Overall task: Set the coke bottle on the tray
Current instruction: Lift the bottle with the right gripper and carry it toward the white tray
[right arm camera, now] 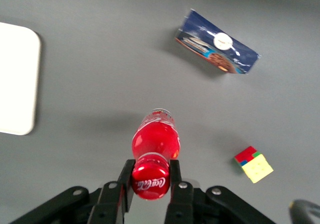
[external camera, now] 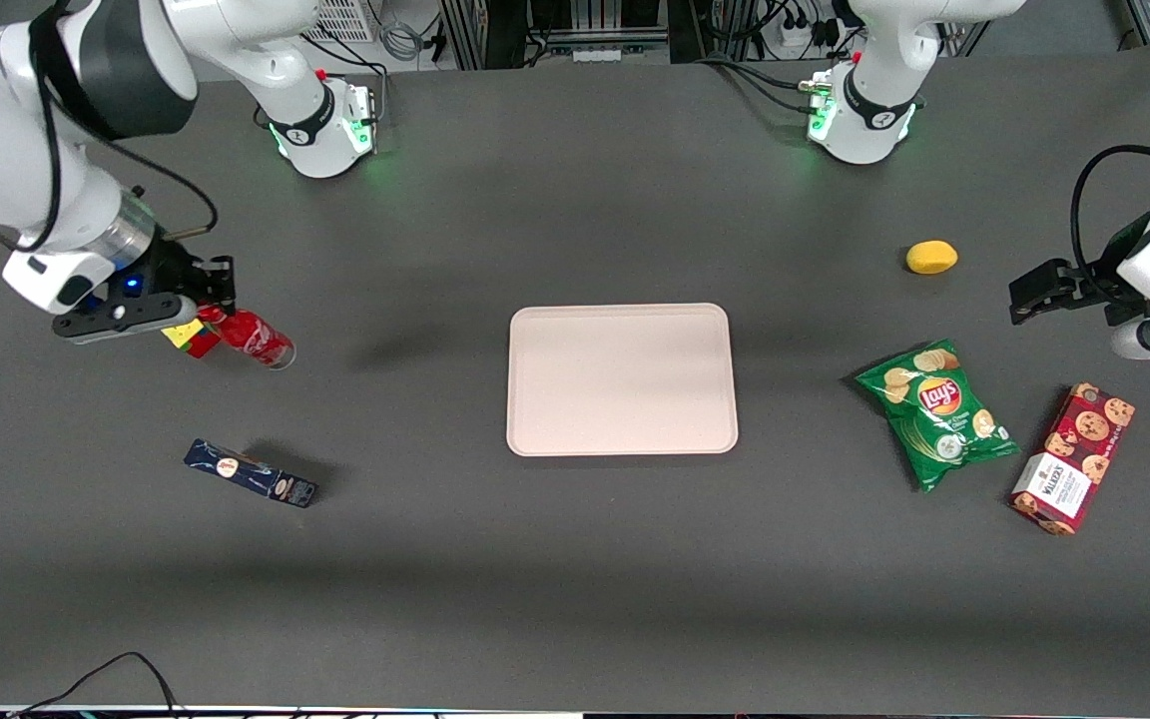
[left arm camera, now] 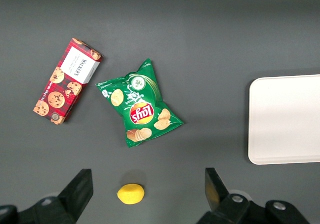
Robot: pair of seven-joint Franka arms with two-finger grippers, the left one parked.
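Observation:
The coke bottle (external camera: 254,339) (right arm camera: 155,143), small and red with a red cap, hangs tilted above the dark table toward the working arm's end. My right gripper (external camera: 216,312) (right arm camera: 150,176) is shut on its cap and neck, one finger on each side. The pale pink tray (external camera: 622,379) (right arm camera: 15,79) lies flat at the middle of the table, well apart from the bottle, with nothing on it. The bottle's clear base points toward the tray.
A colour cube (external camera: 188,337) (right arm camera: 254,164) sits under my gripper. A dark blue box (external camera: 251,473) (right arm camera: 217,42) lies nearer the front camera. Toward the parked arm's end are a green chips bag (external camera: 937,410), a red cookie box (external camera: 1073,458) and a yellow lemon (external camera: 931,257).

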